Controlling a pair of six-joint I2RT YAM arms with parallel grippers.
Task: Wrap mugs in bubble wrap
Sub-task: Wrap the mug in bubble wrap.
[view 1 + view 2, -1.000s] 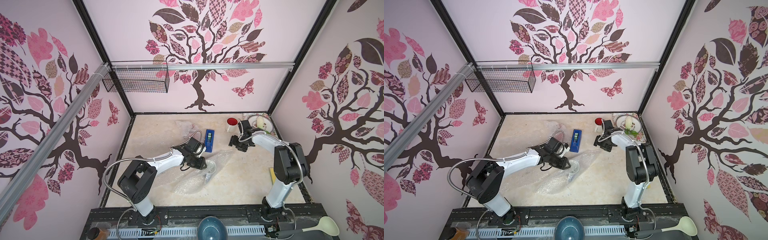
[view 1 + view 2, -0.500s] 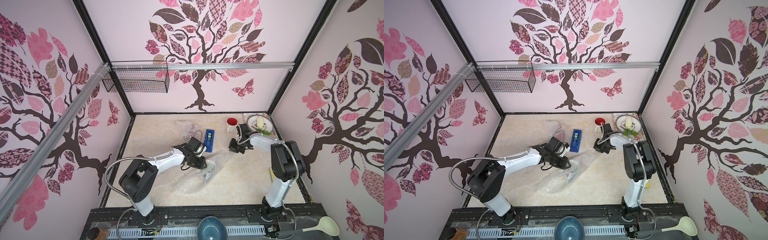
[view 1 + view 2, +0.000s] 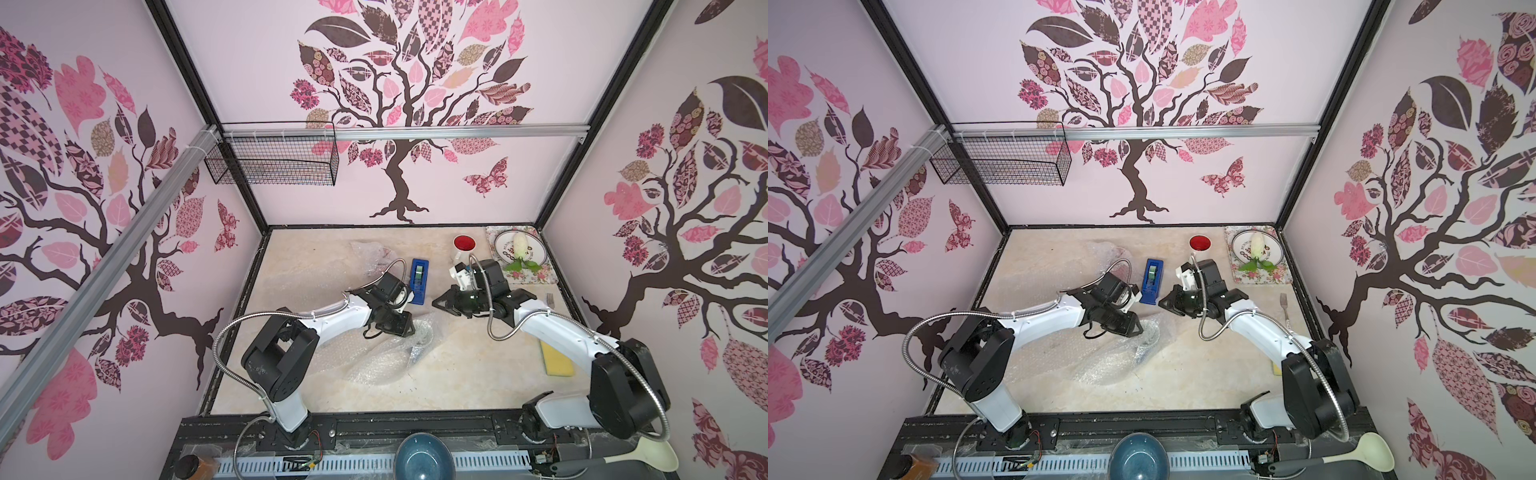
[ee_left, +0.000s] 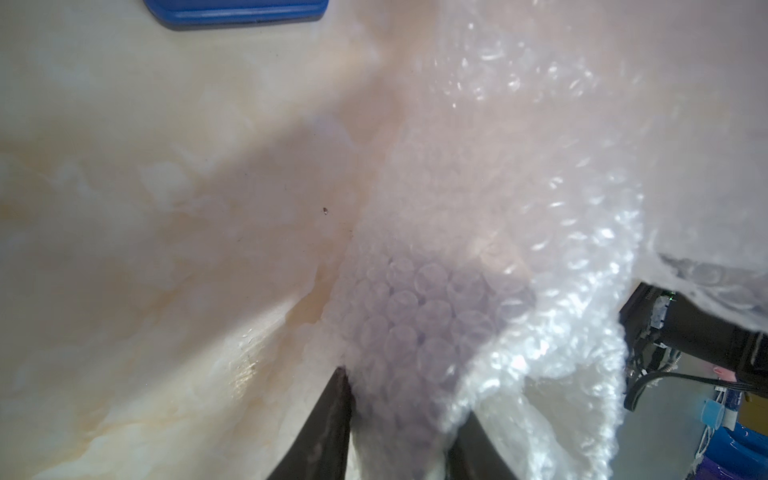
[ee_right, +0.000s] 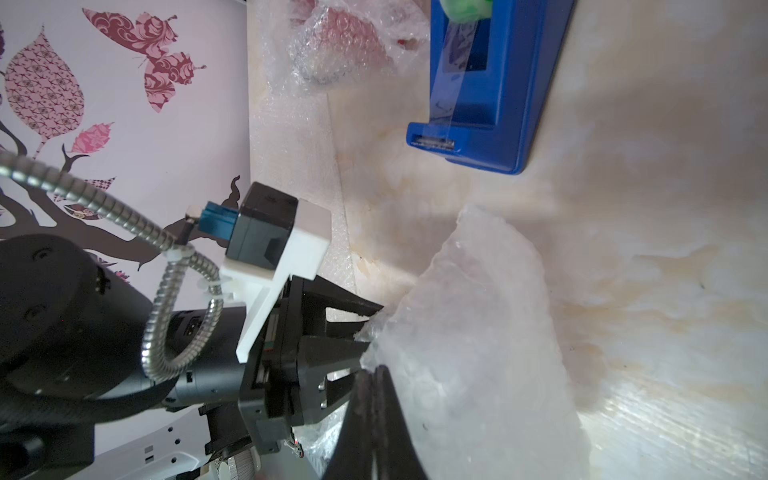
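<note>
Left claw: partly open, its fingers pressed on either side of a bundle of wrap.
Right claw: fully closed, tips at the raised edge of the same sheet; cannot tell if film is pinched.
Bubble wrap: crumpled at the centre of the table.
Lavender mug: a faint tint inside the wrap between the left fingers.
White mug: upright and bare at 1 o'clock.
Red mug: a red tint inside a 2nd bundle at 11 o'clock.
Tape dispenser: at 12 o'clock from the central sheet.

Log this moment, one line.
left gripper: shut on clear bubble wrap over lavender mug | right gripper: shut | white ceramic mug, red inside: unwrapped
</note>
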